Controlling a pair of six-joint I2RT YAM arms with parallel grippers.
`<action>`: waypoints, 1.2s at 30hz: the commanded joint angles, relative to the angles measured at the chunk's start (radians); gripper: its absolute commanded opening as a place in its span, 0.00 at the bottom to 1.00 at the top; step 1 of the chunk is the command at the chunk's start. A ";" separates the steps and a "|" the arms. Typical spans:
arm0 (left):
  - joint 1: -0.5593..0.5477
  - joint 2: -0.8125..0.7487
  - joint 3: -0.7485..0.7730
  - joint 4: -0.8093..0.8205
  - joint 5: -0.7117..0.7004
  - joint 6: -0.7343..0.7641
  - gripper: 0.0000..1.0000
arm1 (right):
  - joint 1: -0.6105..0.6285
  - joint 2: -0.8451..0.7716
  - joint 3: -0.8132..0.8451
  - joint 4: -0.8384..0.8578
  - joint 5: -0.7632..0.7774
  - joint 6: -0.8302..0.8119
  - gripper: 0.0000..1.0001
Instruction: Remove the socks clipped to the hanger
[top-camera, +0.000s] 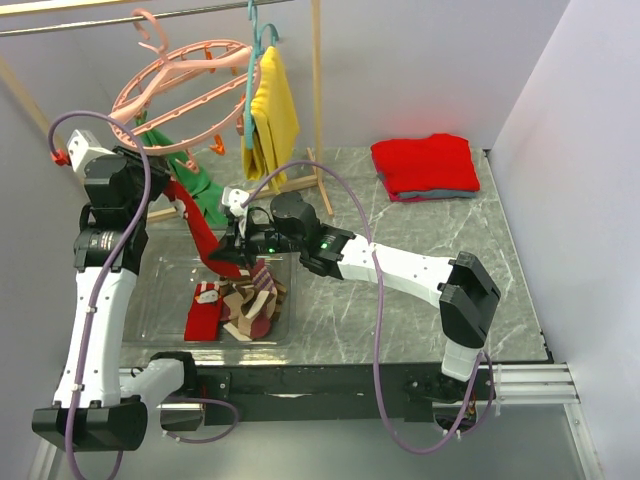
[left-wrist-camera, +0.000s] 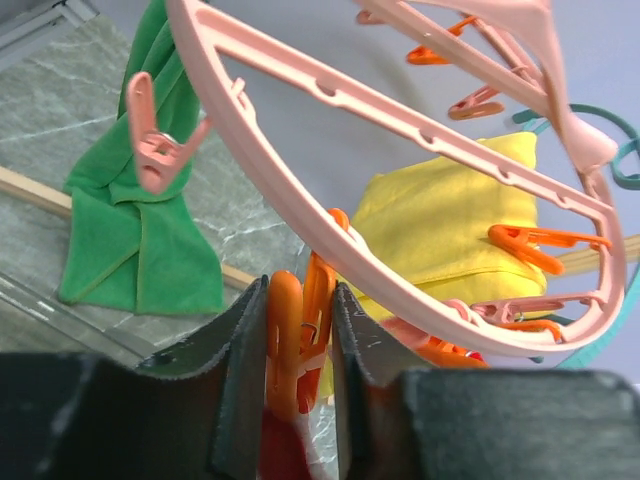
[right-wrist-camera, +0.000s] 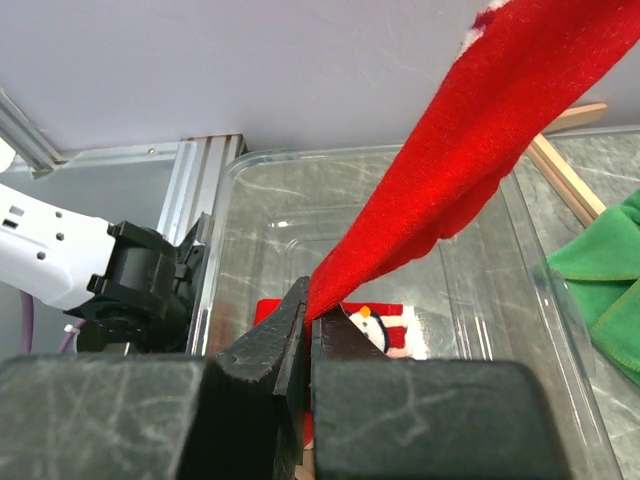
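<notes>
At the bottom centre of the left wrist view, just under the lower rim of the hanger (left-wrist-camera: 400, 120), the left gripper (left-wrist-camera: 300, 345) is squeezed onto an orange clip (left-wrist-camera: 283, 335). Both dark fingers (left-wrist-camera: 240, 380) press against the clip's sides, with only the clip's width between them. A sliver of red fabric shows below the clip at the bottom edge of the frame.

In the right wrist view, the red sock (right-wrist-camera: 450, 170) runs as a taut band from the upper right corner down to the lower centre. There the right gripper (right-wrist-camera: 310, 325) pinches its end, with its jaws nearly together and only the cloth between them. In the top view the same sock slants from under the hanger at the upper left down to the right gripper near the centre of the frame.

Below the stretched sock is a clear plastic bin (right-wrist-camera: 350, 155). Loose socks (top-camera: 240, 305) lie in it at the lower left of the top view, one red and white, the others beige with stripes.

A green cloth (left-wrist-camera: 130, 230) hangs at the left of the left wrist view and a yellow garment (left-wrist-camera: 450, 220) at its centre right, both behind the ring. In the top view a folded red stack (top-camera: 425, 165) lies on the table at the upper right, well apart from the hanger.
</notes>
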 joint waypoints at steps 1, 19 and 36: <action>0.001 -0.029 -0.004 0.059 -0.013 0.015 0.22 | 0.005 -0.036 -0.011 0.013 -0.020 0.014 0.00; 0.003 -0.042 0.002 0.062 0.007 0.021 0.01 | 0.011 -0.148 -0.149 -0.014 0.015 0.066 0.00; 0.003 -0.124 0.033 0.019 -0.067 0.136 1.00 | 0.150 0.195 0.201 -0.148 -0.002 0.078 0.00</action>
